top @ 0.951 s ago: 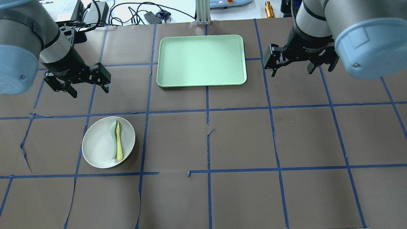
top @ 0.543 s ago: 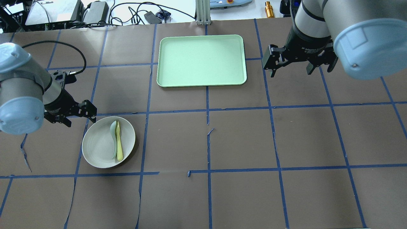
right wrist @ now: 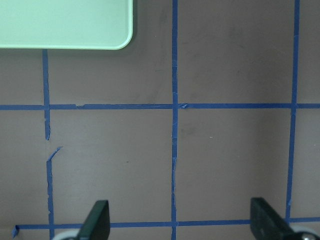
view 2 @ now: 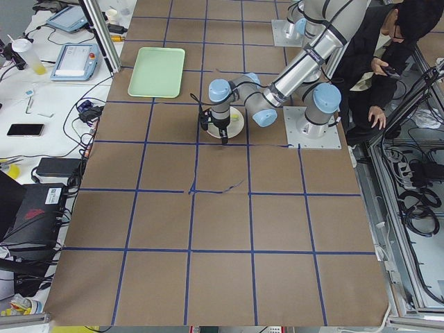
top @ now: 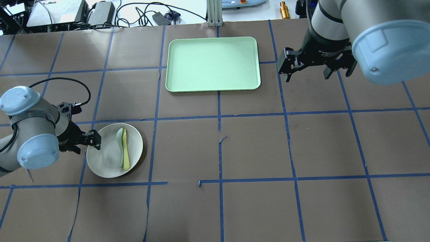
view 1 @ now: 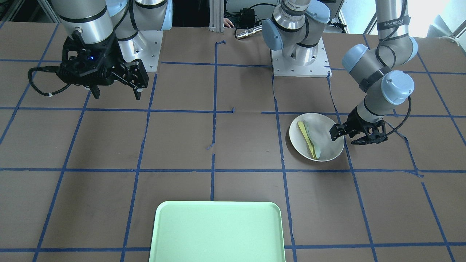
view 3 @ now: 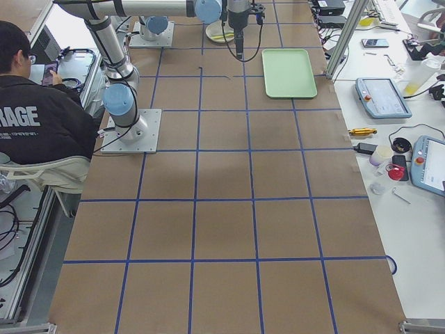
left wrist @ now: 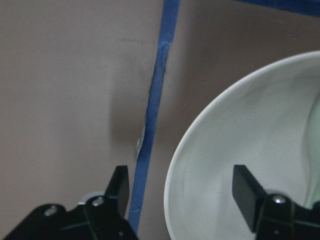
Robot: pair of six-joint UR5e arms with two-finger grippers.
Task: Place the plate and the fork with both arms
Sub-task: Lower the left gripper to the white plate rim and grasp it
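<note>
I am watching the left jaws through the wrist camera: they are standing spread, one over the blue tape line outside the plate and the other over the plate's inner slope, so they are straddling the rim on the side nearest the left arm. I cannot tell whether either one is touching the rim. They are holding nothing. In the overhead view the left arm is reaching in low from the tabletop's left edge, with its wrist bent toward the plate. The plate is sitting flat on the tabletop, on the robot's left side and nearer the robot than the tray, well apart from it. The fork is lying inside the plate, right of centre as seen from above, with its tines pointing toward the far side. A spoon is lying just beside it, on the side nearer the left jaws, and the two look to be touching along their handles. The right jaws are spread wide and empty, hanging above bare tabletop well clear of the tray, to its right and nearer the robot, and the right wrist camera is showing a tape crossing beneath them and the tray's corner at the top. The right arm is coming in high from the right.
</note>
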